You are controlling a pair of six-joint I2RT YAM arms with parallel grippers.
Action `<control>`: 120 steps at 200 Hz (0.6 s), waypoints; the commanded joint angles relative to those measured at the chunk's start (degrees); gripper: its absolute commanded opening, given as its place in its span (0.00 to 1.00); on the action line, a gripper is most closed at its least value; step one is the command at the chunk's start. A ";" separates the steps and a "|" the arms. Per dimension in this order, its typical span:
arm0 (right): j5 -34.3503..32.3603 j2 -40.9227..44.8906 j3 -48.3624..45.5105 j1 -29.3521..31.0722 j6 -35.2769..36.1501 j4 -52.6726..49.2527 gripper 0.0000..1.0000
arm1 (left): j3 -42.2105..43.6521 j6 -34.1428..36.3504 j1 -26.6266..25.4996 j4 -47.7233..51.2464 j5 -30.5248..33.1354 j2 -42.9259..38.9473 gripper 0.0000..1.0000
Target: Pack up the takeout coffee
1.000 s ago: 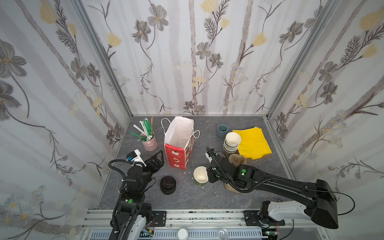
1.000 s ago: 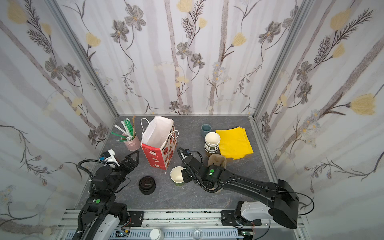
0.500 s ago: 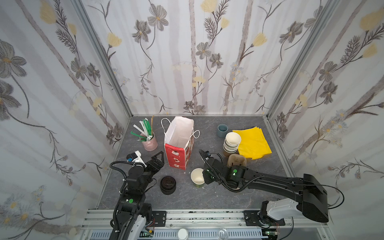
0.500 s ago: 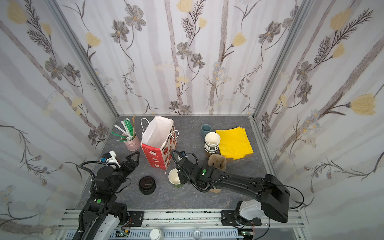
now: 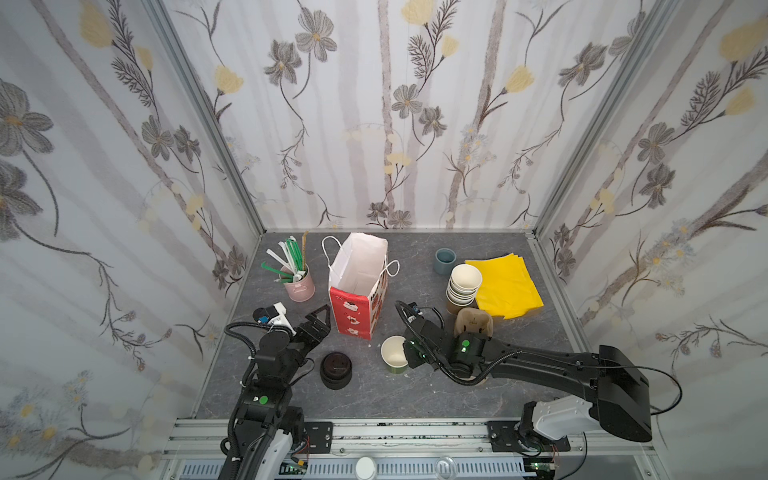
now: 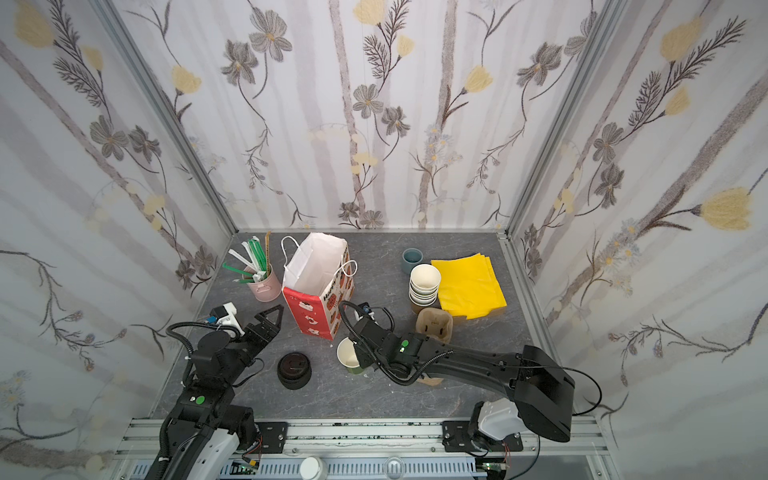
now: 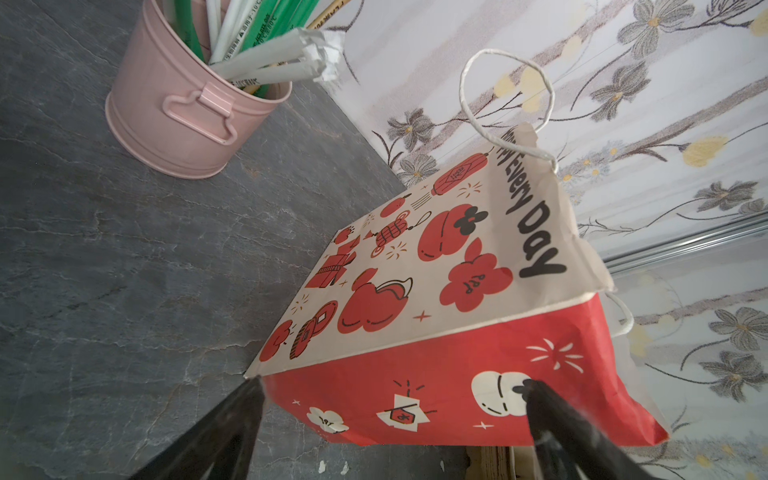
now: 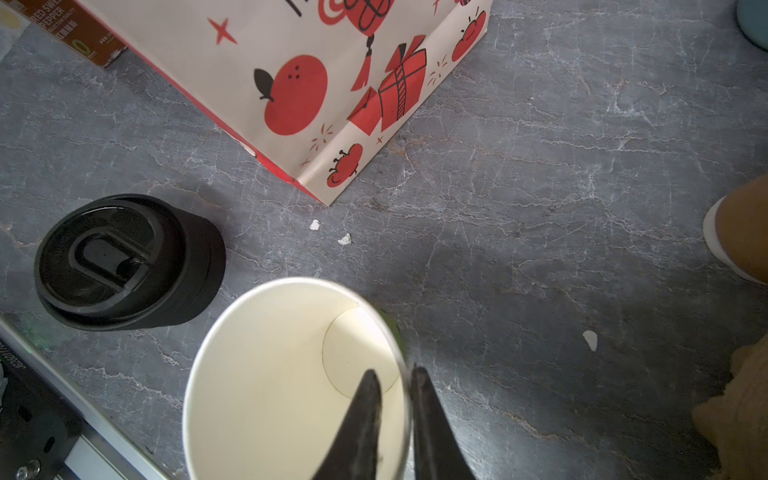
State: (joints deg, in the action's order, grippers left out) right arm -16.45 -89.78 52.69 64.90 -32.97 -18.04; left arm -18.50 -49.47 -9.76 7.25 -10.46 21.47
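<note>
One bag stands open and upright, the left gripper spread wide and empty near its base. The right gripper has its jaws narrowly apart astride the wall of the cup; whether they pinch it I cannot tell. The lids sit stacked just beside. The cup stands lidless before the bag, so capping seems in hand: next, lift one lid alone and seat it squarely

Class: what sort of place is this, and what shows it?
Probably a mock takeaway-coffee counter inside a robot test booth: stacked paper cups, a pink tub of straws, a paper carry bag.
</note>
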 commanded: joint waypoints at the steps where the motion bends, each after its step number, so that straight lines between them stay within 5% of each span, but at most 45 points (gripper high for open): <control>1: -1.33 0.93 0.13 0.08 -1.18 1.44 0.29 | 0.04 -0.80 0.05 -0.70 -0.70 0.54 1.00; 37: -2.36 6.27 0.49 0.36 -1.42 2.57 0.46 | -0.31 -1.11 0.00 0.38 -0.97 1.07 0.98; 76: -3.97 13.93 -3.27 0.40 -1.33 8.47 0.48 | -0.14 -1.90 -0.04 7.22 -0.60 2.85 0.96; 120: -9.04 18.67 -6.68 0.33 -2.20 10.54 0.49 | -3.17 -2.07 -1.82 16.99 7.11 4.76 0.92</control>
State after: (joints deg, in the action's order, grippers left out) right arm -21.19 -72.69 47.24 65.23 -34.06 -11.42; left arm -20.69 -50.59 -10.33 18.85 -8.34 26.04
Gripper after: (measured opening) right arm 0.484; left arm 0.940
